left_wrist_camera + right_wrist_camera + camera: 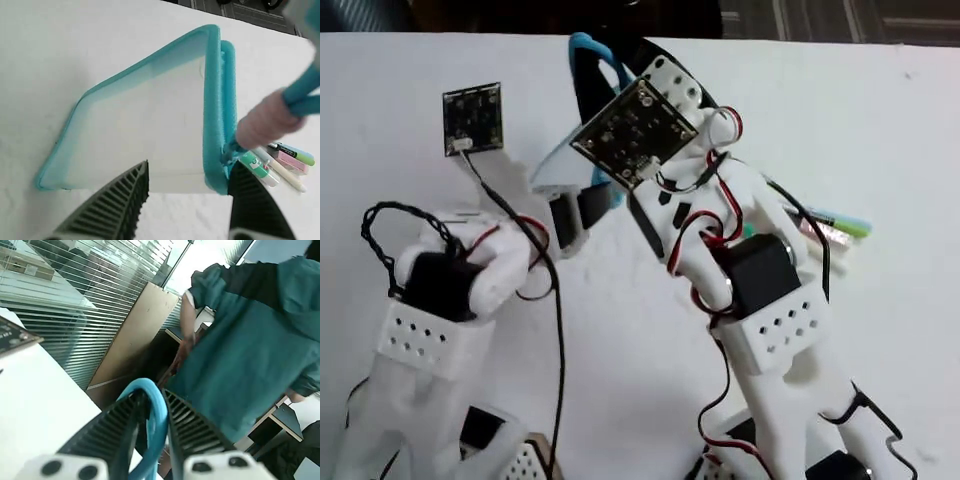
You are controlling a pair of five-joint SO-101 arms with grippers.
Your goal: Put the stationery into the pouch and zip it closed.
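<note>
The pouch is translucent white with a teal zipper edge, and it stands tilted up off the white table. Its near end sits between the fingers of my left gripper, which is open around it. A blue cord loop with a pink bead runs from the zipper end. My right gripper is shut on that loop, above the pouch at the table's back. Several pens and a highlighter lie on the table beside the pouch, and they peek out behind the right arm.
The right arm's body crosses the table's middle and covers most of the pouch. The left arm stands at the front left with its camera board raised. Loose cables hang between the arms. The table edge runs along the back.
</note>
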